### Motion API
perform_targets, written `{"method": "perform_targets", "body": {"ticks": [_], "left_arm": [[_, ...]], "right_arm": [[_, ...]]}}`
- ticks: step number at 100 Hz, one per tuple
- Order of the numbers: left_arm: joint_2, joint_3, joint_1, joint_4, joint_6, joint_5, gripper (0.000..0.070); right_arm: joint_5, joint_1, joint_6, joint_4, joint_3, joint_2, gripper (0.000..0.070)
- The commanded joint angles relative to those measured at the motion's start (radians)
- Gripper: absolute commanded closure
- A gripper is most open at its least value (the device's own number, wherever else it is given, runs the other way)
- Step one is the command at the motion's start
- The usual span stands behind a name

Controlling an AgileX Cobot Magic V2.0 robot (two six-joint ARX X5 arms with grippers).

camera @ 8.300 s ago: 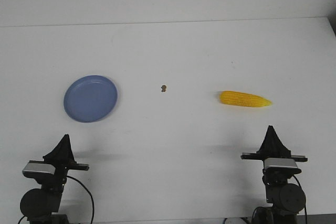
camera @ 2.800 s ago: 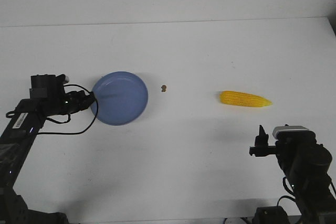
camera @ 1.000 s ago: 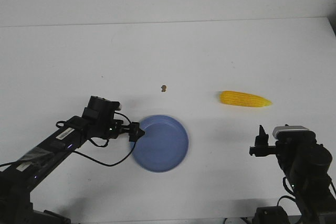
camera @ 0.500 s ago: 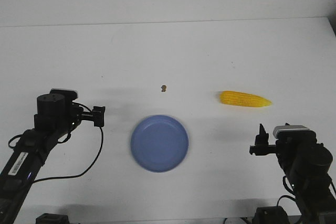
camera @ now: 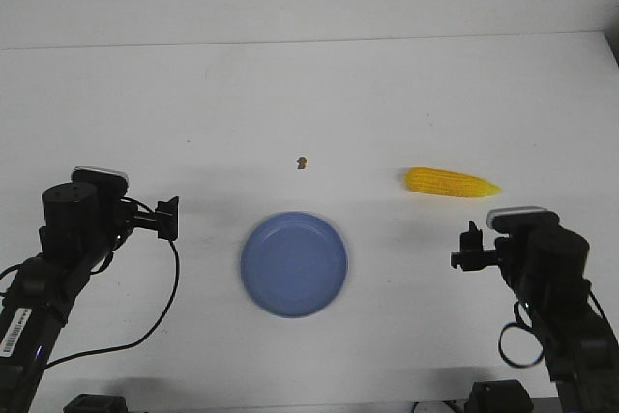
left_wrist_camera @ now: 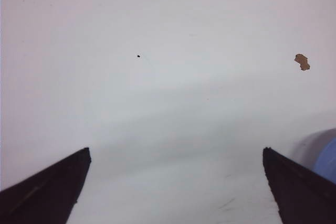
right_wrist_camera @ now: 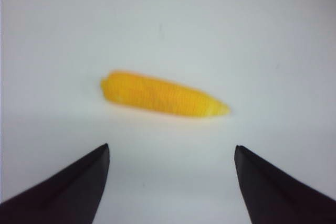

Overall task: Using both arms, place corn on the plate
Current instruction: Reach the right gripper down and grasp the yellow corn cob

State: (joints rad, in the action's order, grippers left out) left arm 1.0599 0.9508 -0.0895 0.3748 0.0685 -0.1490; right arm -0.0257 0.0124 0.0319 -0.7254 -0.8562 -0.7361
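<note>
The yellow corn lies on the white table at the right, its pointed end to the right. The blue plate lies empty at the front middle. My left gripper is open and empty, well left of the plate, pointing toward it. My right gripper is open and empty, a little in front of the corn. In the right wrist view the corn lies ahead of the open gripper, apart from it. In the left wrist view the gripper is open over bare table, with the plate's edge at one side.
A tiny brown speck lies behind the plate; it also shows in the left wrist view. The table's far edge meets a white wall.
The left arm has let go of the plate and drawn back to the left. The plate stays at the front middle. The right gripper has shifted slightly toward the corn.
</note>
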Motion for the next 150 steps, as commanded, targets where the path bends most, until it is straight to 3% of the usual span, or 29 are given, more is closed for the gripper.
{"method": "perform_targets", "body": {"ticks": [1, 32, 45, 54, 88, 115, 142, 146, 150], "left_arm": [[0.01, 0.01, -0.002, -0.004, -0.001, -0.001, 0.0], [0.01, 0.01, -0.002, -0.009, -0.018, -0.009, 0.0], [0.01, 0.01, -0.002, -0.008, -0.028, -0.01, 0.0], [0.01, 0.01, -0.002, -0.009, -0.029, -0.01, 0.0], [0.01, 0.01, -0.002, -0.01, -0.032, -0.01, 0.0], [0.01, 0.01, -0.002, -0.013, -0.035, -0.01, 0.0], [0.01, 0.01, -0.002, -0.013, -0.035, -0.01, 0.0], [0.01, 0.01, -0.002, -0.013, -0.035, -0.01, 0.0], [0.01, 0.01, -0.002, -0.013, -0.035, -0.01, 0.0]], "right_arm": [[0.004, 0.002, 0.055, -0.021, -0.042, -0.105, 0.0195], [0.006, 0.028, 0.269, -0.079, -0.282, -0.574, 0.0187], [0.064, 0.027, 0.329, -0.074, -0.352, -0.715, 0.0182], [0.074, 0.027, 0.377, -0.062, -0.381, -0.791, 0.0131], [0.074, 0.027, 0.521, 0.036, -0.402, -0.883, 0.0073], [0.092, 0.013, 0.556, 0.103, -0.402, -0.933, 0.0072], [0.142, -0.028, 0.523, 0.112, -0.402, -1.02, 0.0079], [0.142, -0.031, 0.516, 0.112, -0.402, -1.022, 0.0104], [0.142, -0.032, 0.514, 0.113, -0.402, -1.023, 0.0184]]}}
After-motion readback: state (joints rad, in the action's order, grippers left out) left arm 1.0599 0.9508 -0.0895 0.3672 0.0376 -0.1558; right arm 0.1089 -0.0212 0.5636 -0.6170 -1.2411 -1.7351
